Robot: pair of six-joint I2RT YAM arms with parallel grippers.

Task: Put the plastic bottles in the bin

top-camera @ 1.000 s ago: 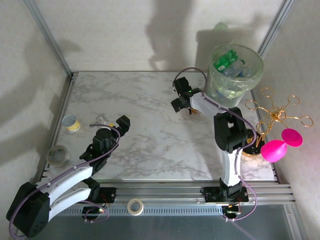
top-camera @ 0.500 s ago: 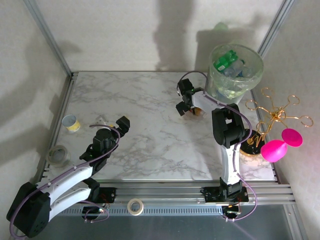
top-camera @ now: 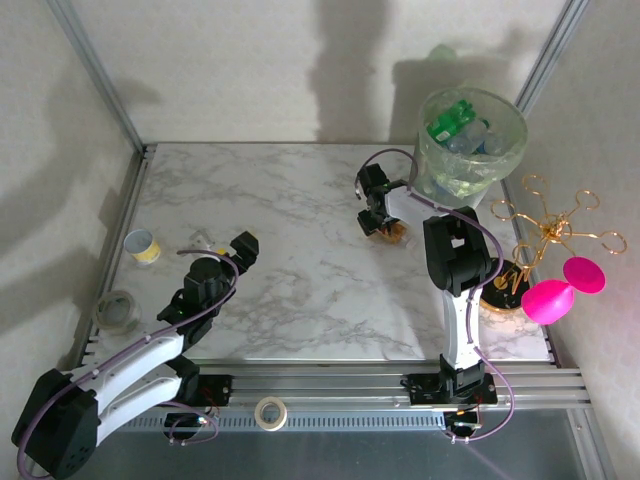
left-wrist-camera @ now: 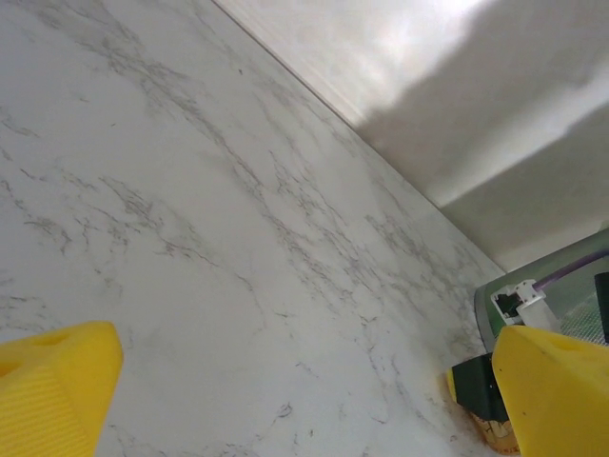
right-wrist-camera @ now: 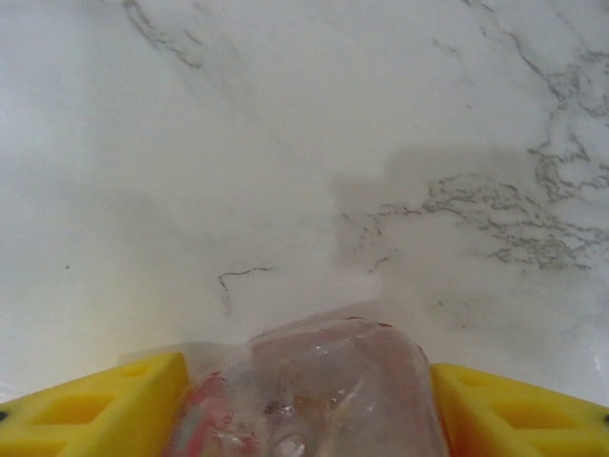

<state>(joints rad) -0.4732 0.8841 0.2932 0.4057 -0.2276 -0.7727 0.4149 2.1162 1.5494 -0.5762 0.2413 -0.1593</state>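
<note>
A clear plastic bottle (right-wrist-camera: 324, 390) with a red label lies on the marble table, between the yellow fingers of my right gripper (right-wrist-camera: 304, 411). Both fingers press its sides. From above, the right gripper (top-camera: 378, 226) sits low over this bottle (top-camera: 394, 234), just left of the bin (top-camera: 516, 140). The bin is a tall translucent basket with a pale green liner, and it holds several green and blue-labelled bottles (top-camera: 452, 120). My left gripper (top-camera: 243, 246) hovers over the left-middle of the table, open, with nothing between its fingers (left-wrist-camera: 52, 386).
A small yellow-banded cup (top-camera: 143, 246) and a grey tape roll (top-camera: 118, 310) sit at the left edge. A second tape roll (top-camera: 269, 411) lies on the front rail. A gold wire stand (top-camera: 550, 230) and pink discs (top-camera: 560, 290) stand at the right.
My right gripper has moved a little right and nearer, down onto the red-labelled bottle, and its jaws have closed from wide open onto it. The left arm has barely moved.
</note>
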